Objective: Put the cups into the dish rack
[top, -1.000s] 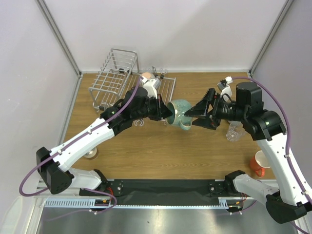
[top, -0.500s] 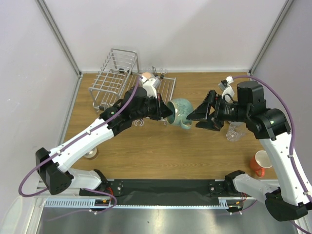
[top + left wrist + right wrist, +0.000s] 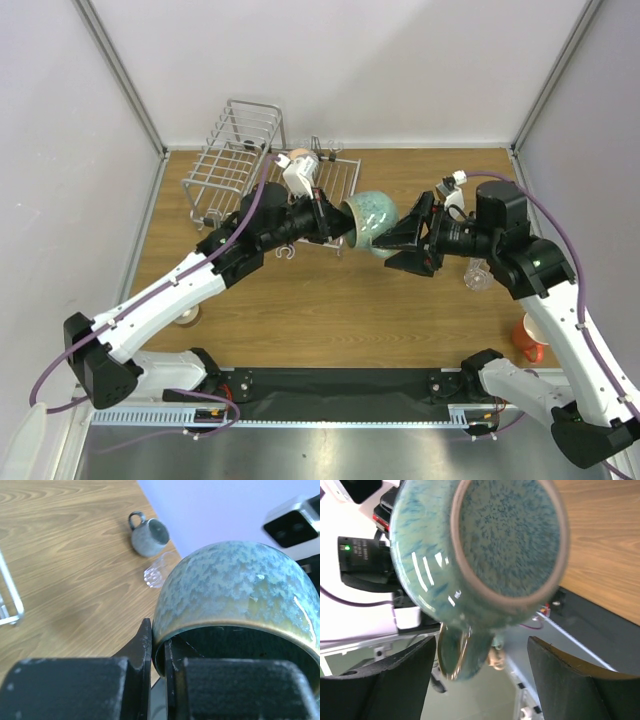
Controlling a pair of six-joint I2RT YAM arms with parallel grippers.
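My left gripper [image 3: 343, 228] [image 3: 157, 641] is shut on the rim of a teal mug [image 3: 372, 215] [image 3: 235, 590], one finger inside and one outside, and holds it on its side above the table. The mug's base [image 3: 507, 535] faces my right gripper [image 3: 393, 250] [image 3: 485, 652], which is open, its handle hanging between the fingers without touching them. The silver dish rack [image 3: 225, 165] stands at the far left with a peach cup [image 3: 298, 156] in it. A grey mug [image 3: 149, 531], a clear glass [image 3: 478, 272] [image 3: 160, 570], an orange-red cup [image 3: 533, 336] and a cream-beige cup [image 3: 187, 316] are on the table.
The rack's flat grid tray [image 3: 338, 178] lies just behind my left wrist. White walls and metal posts close in the table on three sides. My right arm hides the grey mug in the top view.
The left arm has raised the teal mug and turned its base toward the right gripper. The right gripper has moved left, closer to the mug, still open.
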